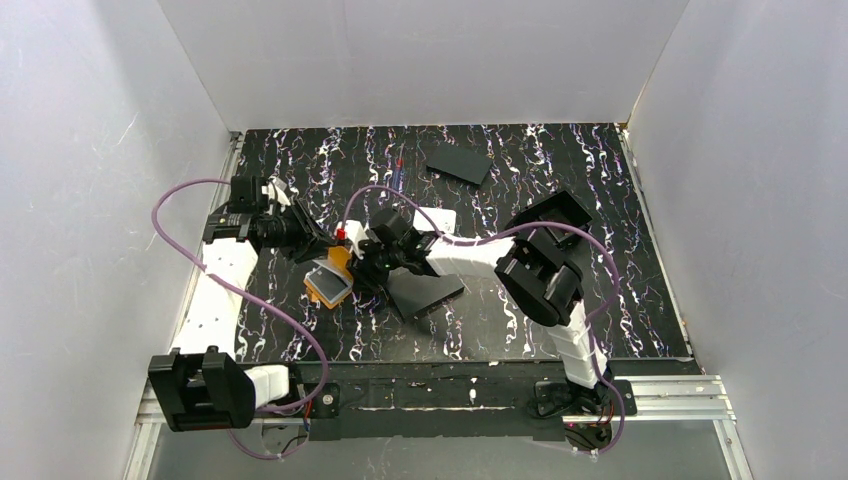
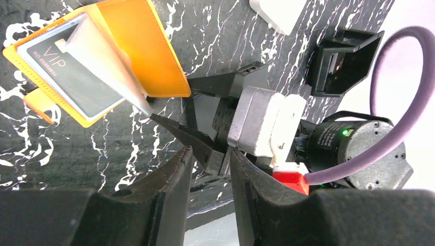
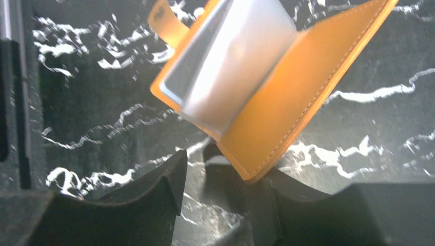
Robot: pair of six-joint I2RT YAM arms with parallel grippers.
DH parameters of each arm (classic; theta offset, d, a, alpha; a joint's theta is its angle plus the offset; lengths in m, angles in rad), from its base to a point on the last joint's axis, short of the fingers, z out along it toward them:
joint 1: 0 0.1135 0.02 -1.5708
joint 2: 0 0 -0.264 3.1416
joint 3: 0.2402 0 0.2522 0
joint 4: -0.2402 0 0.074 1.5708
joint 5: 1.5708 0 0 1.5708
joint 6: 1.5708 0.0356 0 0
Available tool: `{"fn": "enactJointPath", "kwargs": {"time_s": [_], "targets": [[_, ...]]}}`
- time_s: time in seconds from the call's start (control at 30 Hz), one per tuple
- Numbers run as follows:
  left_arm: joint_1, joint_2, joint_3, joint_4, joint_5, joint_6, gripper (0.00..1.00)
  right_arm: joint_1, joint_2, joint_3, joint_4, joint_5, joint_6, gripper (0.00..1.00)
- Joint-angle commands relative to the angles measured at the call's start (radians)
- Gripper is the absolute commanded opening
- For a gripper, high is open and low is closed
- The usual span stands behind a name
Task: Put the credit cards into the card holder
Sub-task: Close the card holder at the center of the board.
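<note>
The orange card holder (image 1: pixel 331 279) lies open on the black marbled table, its pale blue-grey sleeves up. In the left wrist view the card holder (image 2: pixel 143 51) holds a dark card marked VIP (image 2: pixel 64 72) in a sleeve. My left gripper (image 1: pixel 322 243) (image 2: pixel 211 156) is open and empty, just behind the holder. My right gripper (image 1: pixel 363 272) (image 3: pixel 213 169) is open at the holder's right side. In the right wrist view, the corner of the orange cover (image 3: pixel 287 97) lies over its right finger (image 3: pixel 267 205). The clasp tab (image 3: pixel 164 20) points away.
A flat black rectangle (image 1: pixel 428 292) lies under my right arm and another (image 1: pixel 458 163) at the back. A white flat object (image 1: pixel 438 220) sits behind my right wrist, also seen in the left wrist view (image 2: pixel 277 13). White walls enclose the table.
</note>
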State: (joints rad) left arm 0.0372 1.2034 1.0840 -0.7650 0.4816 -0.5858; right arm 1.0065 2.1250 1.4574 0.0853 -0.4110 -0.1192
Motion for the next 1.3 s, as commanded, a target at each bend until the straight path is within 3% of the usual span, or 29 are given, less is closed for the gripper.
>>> {"fn": "enactJointPath", "kwargs": {"time_s": [0.0,0.17,0.33,0.47,0.63,0.83,0.93,1.03,1.27], "targets": [[0.005,0.052,0.030,0.039,0.027,-0.024,0.32,0.013,-0.024,0.014,-0.095,0.030,-0.102,0.54],[0.015,0.114,0.029,0.086,0.079,-0.015,0.30,0.061,-0.082,-0.050,-0.022,0.189,-0.147,0.52],[0.048,0.154,0.034,0.072,0.039,-0.023,0.26,0.062,-0.096,-0.087,0.129,0.178,-0.084,0.54],[0.111,0.095,-0.028,0.064,-0.030,-0.021,0.28,0.031,-0.080,-0.152,0.395,0.108,0.179,0.57],[0.187,0.074,-0.121,0.030,-0.035,0.023,0.29,0.006,-0.020,-0.206,0.664,0.132,0.488,0.57],[0.265,0.073,-0.158,0.031,-0.023,0.060,0.25,-0.020,0.069,-0.195,0.796,0.107,0.646,0.52],[0.267,0.079,-0.178,0.056,-0.022,0.044,0.24,-0.031,0.096,-0.170,0.819,0.076,0.698,0.42],[0.268,0.104,-0.185,0.069,-0.009,0.051,0.23,-0.046,0.083,-0.184,0.834,0.063,0.752,0.41],[0.267,0.237,-0.210,0.114,0.076,0.063,0.25,-0.073,-0.059,-0.172,0.392,0.161,0.816,0.62]]}}
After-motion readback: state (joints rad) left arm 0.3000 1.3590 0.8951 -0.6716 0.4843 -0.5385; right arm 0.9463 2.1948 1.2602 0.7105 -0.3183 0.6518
